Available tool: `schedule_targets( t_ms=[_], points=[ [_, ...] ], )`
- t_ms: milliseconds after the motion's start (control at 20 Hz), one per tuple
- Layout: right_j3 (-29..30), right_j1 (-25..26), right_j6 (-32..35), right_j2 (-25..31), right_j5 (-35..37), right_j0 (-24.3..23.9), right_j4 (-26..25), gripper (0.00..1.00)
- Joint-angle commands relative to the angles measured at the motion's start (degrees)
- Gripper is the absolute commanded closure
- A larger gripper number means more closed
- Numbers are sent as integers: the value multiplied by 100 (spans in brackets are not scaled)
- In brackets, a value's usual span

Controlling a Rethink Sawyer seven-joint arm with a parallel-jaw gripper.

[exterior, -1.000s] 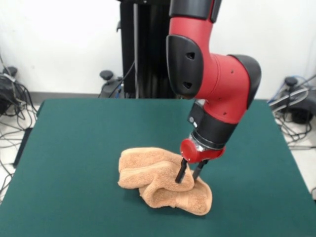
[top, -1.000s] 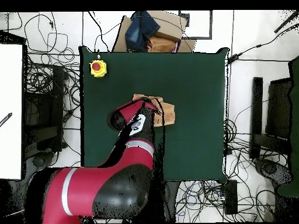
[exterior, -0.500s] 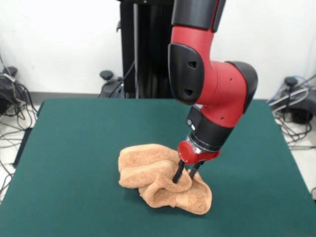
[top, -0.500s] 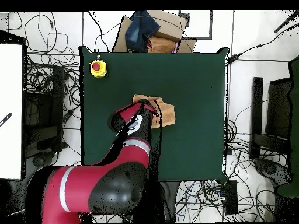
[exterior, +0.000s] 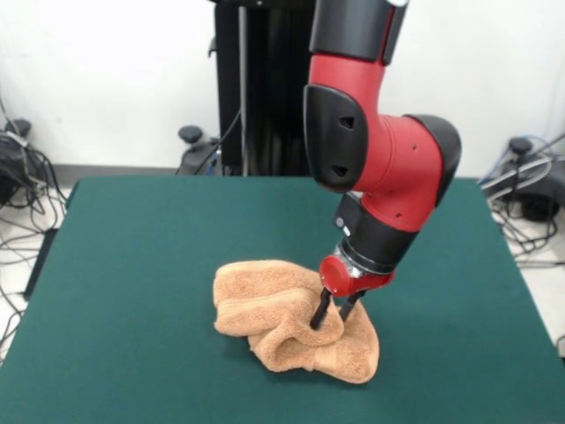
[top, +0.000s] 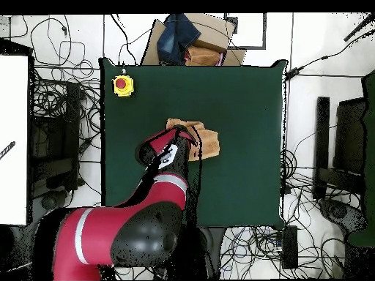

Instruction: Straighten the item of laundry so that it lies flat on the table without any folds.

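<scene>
The item of laundry (exterior: 284, 311) is a peach-orange towel, bunched in thick folds on the green table (exterior: 141, 256), a little right of its middle. My gripper (exterior: 332, 313) comes down from the red arm onto the towel's right part. Its two black fingers are sunk into the cloth with a raised fold between them. In the overhead view the towel (top: 207, 141) shows beside the arm, which covers its left part and the gripper.
A yellow box with a red button (top: 122, 85) stands at a corner of the table. A cardboard box with dark cloth (top: 192, 40) lies just beyond the table's edge. Cables cover the floor all around.
The gripper has shifted slightly left and the arm has tilted a little more upright. The towel's fold has drawn in slightly with it; the pile stays where it was.
</scene>
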Motion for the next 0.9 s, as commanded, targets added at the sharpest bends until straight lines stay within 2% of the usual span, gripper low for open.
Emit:
schedule_targets(
  t_ms=[50,100,550,700,800,900],
  points=[
    [146,141,594,354,-50,-164,-23,0],
    [144,129,571,385,-30,-184,-14,100],
    [178,89,460,521,62,-269,6,100],
    [186,89,617,487,-59,-256,42,100],
    [330,-22,664,488,8,-213,80,100],
    [708,-404,613,604,93,-160,107,100]
  ],
)
